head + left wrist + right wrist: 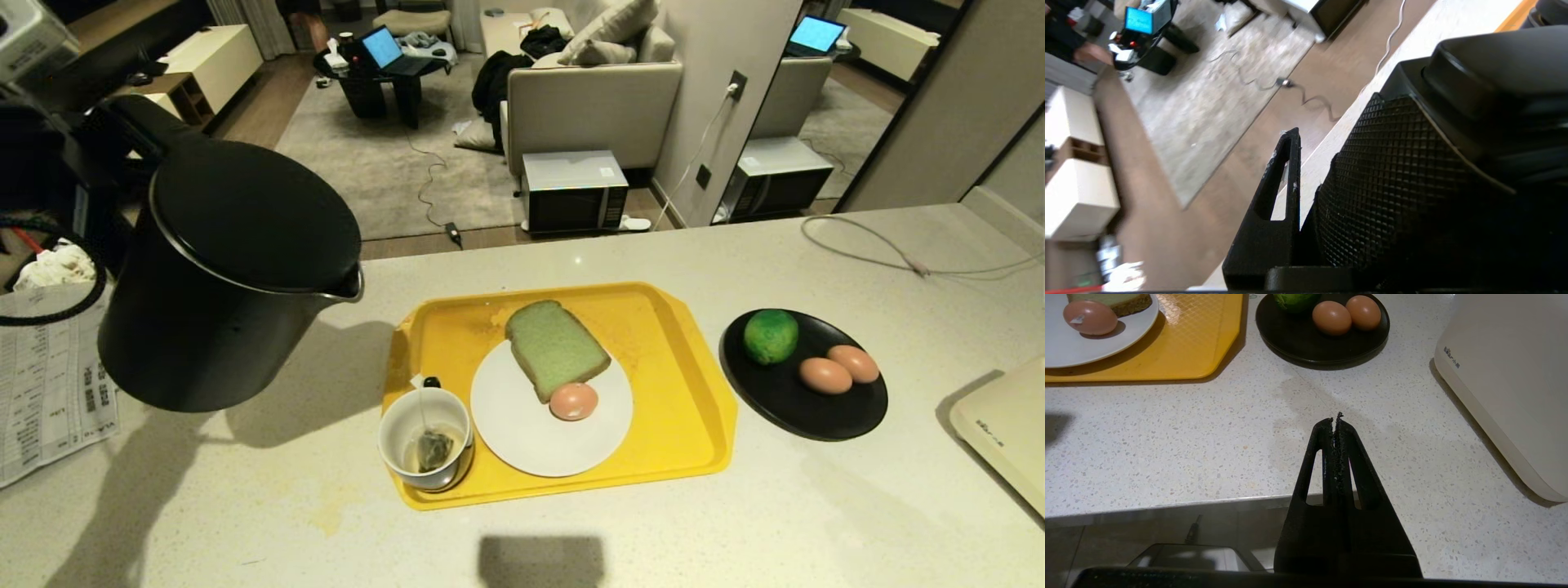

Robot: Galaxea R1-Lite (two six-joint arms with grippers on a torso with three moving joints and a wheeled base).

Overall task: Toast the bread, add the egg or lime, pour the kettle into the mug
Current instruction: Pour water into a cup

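Kettle (229, 269) held up in the air over the left part of the counter (735, 506), tipped a little with its spout (353, 286) turned toward the tray (678, 392), well clear of the stone and casting a broad shadow below. Gripped at the handle (135, 122) by the left gripper (1306, 192): one finger (1280, 183) seen on the near side of the ribbed grip in the left wrist view, fingers clamped on the handle, the other finger hidden behind it. Carried high, probably to clear the tray's rim and come down over the cup from above.

Mug (424, 437) at the near left corner of the yellow tray, upright, with a tea bag (434, 449) inside and its string over the rim, no water to be seen yet; the nearest thing to the spout, so a short swing and tilt looks enough. Just beside it a white plate (522, 441), bearing the slice of green bread (557, 347) with an egg (573, 400) touching its near edge, so toast and egg look done and pouring left.

Further right, off the tray, a black plate (849, 416) with the lime (771, 335) and two more eggs (826, 375), touching each other. A cream appliance (1008, 425) at the right edge. Printed paper (49, 384) under the kettle's side.

Right gripper (1336, 424) parked low at the counter's near edge, fingers pressed together on nothing, out of the pour's way
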